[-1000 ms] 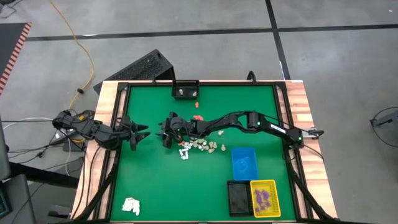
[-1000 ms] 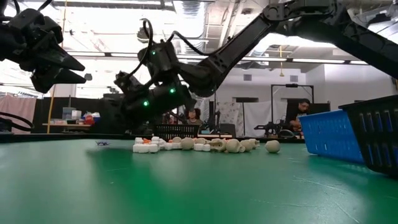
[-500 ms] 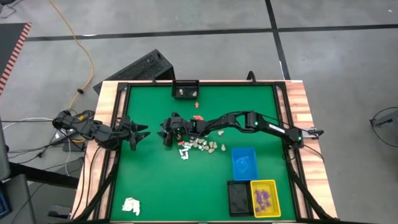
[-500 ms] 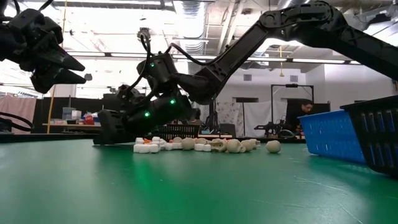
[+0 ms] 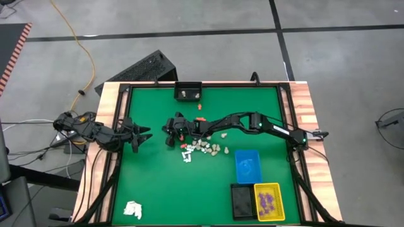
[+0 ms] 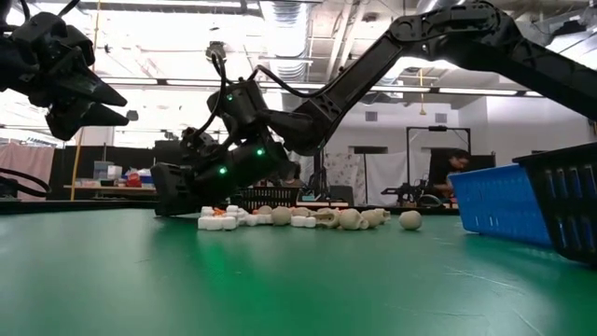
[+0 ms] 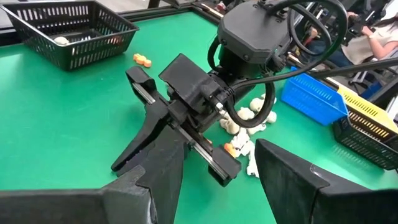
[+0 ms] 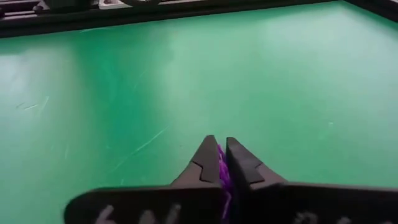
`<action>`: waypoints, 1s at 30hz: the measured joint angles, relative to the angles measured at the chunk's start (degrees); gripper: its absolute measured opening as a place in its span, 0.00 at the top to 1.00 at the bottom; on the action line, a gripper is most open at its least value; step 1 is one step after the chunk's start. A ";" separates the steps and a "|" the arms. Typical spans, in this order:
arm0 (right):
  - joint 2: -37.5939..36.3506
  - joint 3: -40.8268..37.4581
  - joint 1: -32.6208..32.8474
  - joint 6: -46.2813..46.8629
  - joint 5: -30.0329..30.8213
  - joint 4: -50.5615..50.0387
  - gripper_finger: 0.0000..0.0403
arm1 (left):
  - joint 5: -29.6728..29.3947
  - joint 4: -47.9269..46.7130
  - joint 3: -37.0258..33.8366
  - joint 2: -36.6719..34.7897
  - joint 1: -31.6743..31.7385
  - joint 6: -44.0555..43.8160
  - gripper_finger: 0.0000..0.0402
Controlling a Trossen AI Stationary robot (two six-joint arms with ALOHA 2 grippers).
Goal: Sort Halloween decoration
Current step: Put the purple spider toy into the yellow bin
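Observation:
The Halloween decoration is a pile of tiny white, cream and orange pieces (image 5: 202, 148) lying on the green table mid-way across, also seen in the low view (image 6: 298, 218). Two orange pieces (image 5: 200, 118) lie farther back. My right gripper (image 8: 221, 151) is at the pile's left end (image 5: 168, 135), low over the table and shut on a small purple piece (image 8: 222, 169). My left gripper (image 5: 147, 134) hovers open at the table's left, its fingers pointing at the right gripper (image 7: 127, 163). My right gripper pinches the purple piece (image 8: 222, 169) between its two fingers, near their free ends. Only a thin purple strip shows in the slit between them. The fingers slant down toward the table's left (image 6: 166, 199). Whether the piece is clear of the table, I cannot tell.
A blue tray (image 5: 247, 165), a black tray (image 5: 242, 200) and a yellow tray (image 5: 269, 200) with purple pieces stand at the near right. A black basket (image 5: 188, 92) sits at the far edge. A white wad (image 5: 133, 209) lies near left.
My right gripper has tipped down to the table at the pile's left end and shut there, taking hold of the purple piece. It is still down at the table. The pile and my left gripper have stayed put.

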 joint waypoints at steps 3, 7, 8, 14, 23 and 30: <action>-0.34 -0.07 0.02 0.06 -0.29 0.01 0.99 | 0.00 0.00 0.00 0.00 0.00 0.00 0.53; -1.99 -0.26 0.04 -0.01 -1.11 -0.34 0.99 | 0.00 0.00 0.00 0.00 0.00 0.00 0.53; -2.75 -0.30 0.06 -0.26 -1.26 -0.90 0.99 | 0.00 0.01 0.00 0.00 0.00 0.00 0.53; -7.78 -0.41 0.27 -2.42 -1.90 -4.14 1.00 | -0.09 0.52 0.00 -0.02 0.00 -0.04 0.53; -23.72 -0.22 0.51 -7.98 -0.89 -26.36 1.00 | -0.50 0.61 0.00 -0.02 0.00 -0.96 0.53; -39.29 -0.22 4.75 -8.12 -0.90 -46.46 1.00 | -0.52 1.05 0.00 -0.02 0.00 -2.08 0.53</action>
